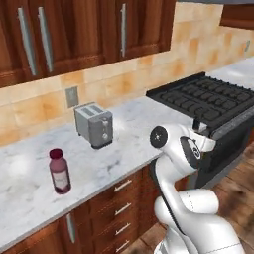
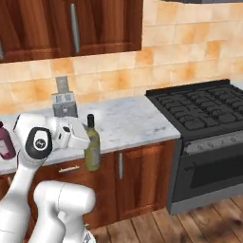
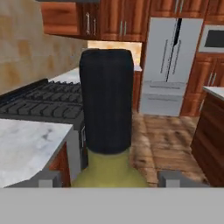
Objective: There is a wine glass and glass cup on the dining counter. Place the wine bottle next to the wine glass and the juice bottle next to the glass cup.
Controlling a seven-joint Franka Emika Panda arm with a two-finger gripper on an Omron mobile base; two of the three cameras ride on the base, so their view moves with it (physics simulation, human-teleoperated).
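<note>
Marble worktop (image 1: 30, 198) under tan tiles, stove (image 2: 199, 107) at its end.

Folded low at the worktop's front edge, the arm reaches sideways; the gripper (image 2: 81, 137) is closed around the wine bottle (image 2: 92, 144), which is held upright off the edge, near the stove. On the worktop, farther from the stove, stand a toaster (image 1: 94, 125) and, beyond it, the juice bottle (image 1: 59, 171).
</note>
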